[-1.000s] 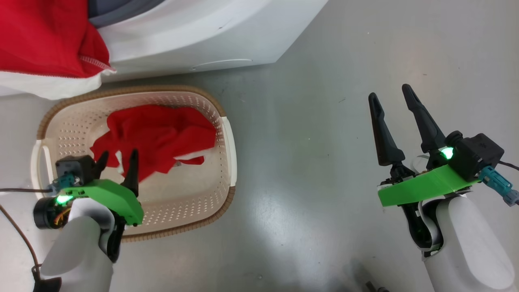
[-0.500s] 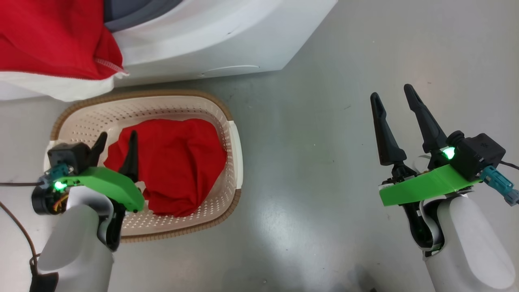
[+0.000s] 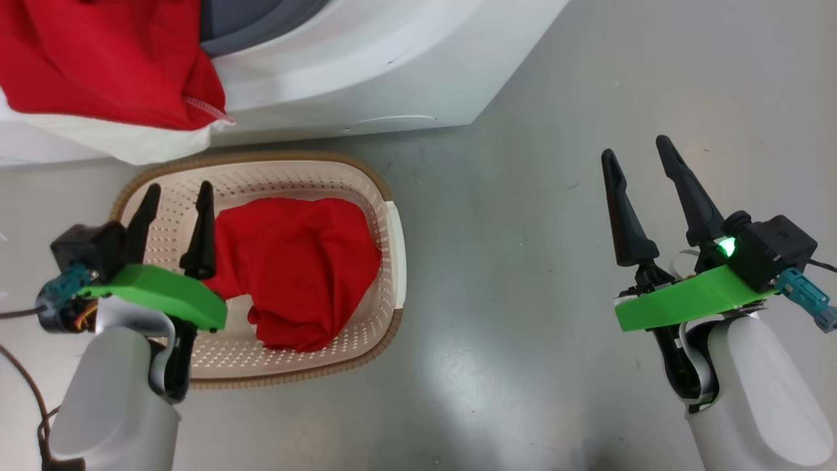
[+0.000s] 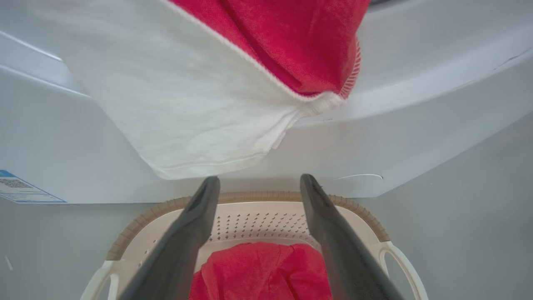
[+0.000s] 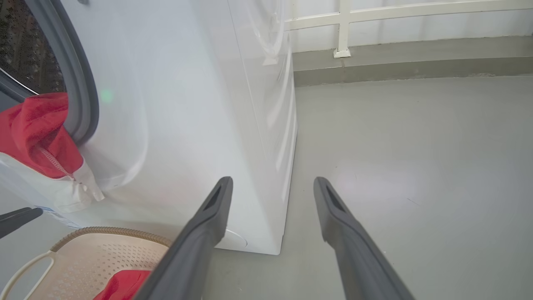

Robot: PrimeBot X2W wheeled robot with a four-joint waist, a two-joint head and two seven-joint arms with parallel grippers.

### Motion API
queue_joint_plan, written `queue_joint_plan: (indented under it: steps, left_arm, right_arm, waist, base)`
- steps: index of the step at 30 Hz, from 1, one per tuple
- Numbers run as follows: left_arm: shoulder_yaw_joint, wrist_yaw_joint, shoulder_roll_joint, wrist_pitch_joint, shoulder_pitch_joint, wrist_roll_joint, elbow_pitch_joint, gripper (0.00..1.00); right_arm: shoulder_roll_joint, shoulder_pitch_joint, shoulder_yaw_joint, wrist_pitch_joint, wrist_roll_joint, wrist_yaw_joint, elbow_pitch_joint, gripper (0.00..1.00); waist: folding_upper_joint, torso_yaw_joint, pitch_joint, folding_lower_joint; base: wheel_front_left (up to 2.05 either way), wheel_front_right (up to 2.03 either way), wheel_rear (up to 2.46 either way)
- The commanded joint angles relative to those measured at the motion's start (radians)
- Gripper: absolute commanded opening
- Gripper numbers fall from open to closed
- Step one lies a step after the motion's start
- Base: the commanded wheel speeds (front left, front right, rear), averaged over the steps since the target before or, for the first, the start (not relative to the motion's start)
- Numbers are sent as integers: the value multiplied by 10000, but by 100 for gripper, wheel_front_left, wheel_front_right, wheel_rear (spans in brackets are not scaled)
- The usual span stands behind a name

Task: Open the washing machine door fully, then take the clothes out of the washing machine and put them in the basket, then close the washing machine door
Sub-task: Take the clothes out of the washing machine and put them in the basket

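A plain red garment (image 3: 297, 268) lies loose in the cream basket (image 3: 392, 261) on the floor before the white washing machine (image 3: 366, 65). My left gripper (image 3: 178, 194) hovers open and empty over the basket's left part, beside that garment. A red garment with white panels (image 3: 111, 78) hangs out of the machine's opening over its front, just above the basket; in the left wrist view this red-and-white garment (image 4: 216, 83) hangs right ahead of my left gripper (image 4: 258, 181). My right gripper (image 3: 636, 148) stands open and empty over bare floor to the right. The washing machine door is out of view.
Grey floor (image 3: 523, 216) spreads to the right of the machine and basket. A low white railing (image 5: 341, 25) and kerb run along the far side. A blue label sticker (image 4: 21, 187) sits low on the machine's front. A dark cable trails by my left forearm (image 3: 26, 392).
The red garment has dropped from my left gripper and settled in the basket. My left gripper has risen and tilted up, fully open. The camera has shifted a little; the right arm has stayed put.
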Motion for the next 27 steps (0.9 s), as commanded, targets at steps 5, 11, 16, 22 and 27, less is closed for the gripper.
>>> queue_joint_plan:
  steps: [5,11,16,22,27]
  left_arm:
    - [851,6,99,-49,902,300,-1148,100]
    - [1180,6,-48,-49,1465,490,-2146,100]
    - [1342,6,-134,-49,2044,660,-3244,100]
    - [1538,6,-230,-49,2747,840,-4634,100]
    - [1851,6,-322,-49,3486,1140,-5804,100]
  right_arm:
    - [20,240,92,-63,-74,63,-201,100]
    - [2,332,64,-63,-80,63,-197,100]
    - [-33,419,48,-63,-71,63,-192,100]
    - [-66,504,60,-63,-57,63,-171,100]
    - [-63,516,151,-63,-27,63,-164,100]
  waist:
    - [0,126,-167,0]
    - [0,205,-319,0]
    - [0,263,-445,0]
    - [0,286,-586,0]
    - [0,169,-656,0]
  base:
    - [0,0,0]
    - [0,0,0]
    - [0,0,0]
    - [0,0,0]
    - [0,0,0]
